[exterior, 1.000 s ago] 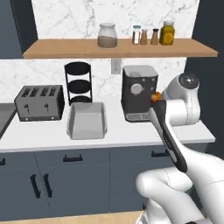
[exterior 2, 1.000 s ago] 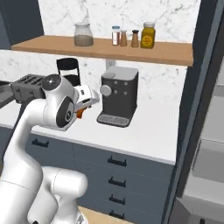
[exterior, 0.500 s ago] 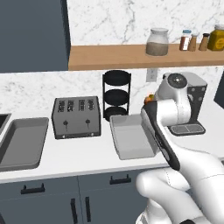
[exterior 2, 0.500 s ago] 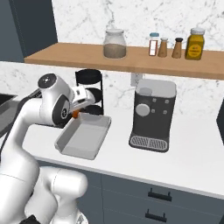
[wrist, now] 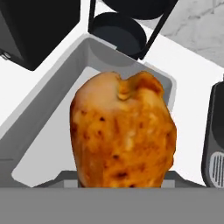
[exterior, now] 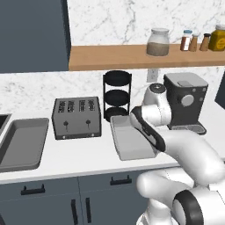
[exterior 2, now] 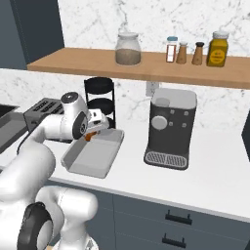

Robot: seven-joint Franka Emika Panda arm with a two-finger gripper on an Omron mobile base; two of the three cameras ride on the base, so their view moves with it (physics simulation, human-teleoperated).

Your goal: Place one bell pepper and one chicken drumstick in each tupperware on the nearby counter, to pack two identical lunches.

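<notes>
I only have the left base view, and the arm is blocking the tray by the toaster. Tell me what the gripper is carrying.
Observer: The gripper is shut on a chicken drumstick, orange-brown, seen close up in the hand view.
Operator: Where is it relative to the tray?
Observer: It hangs over the back end of the tupperware, near the black tiered rack, in the right base view.
Operator: Anything in that tray?
Observer: The hand view shows bare grey floor around the drumstick; the part behind the drumstick is hidden.
</notes>
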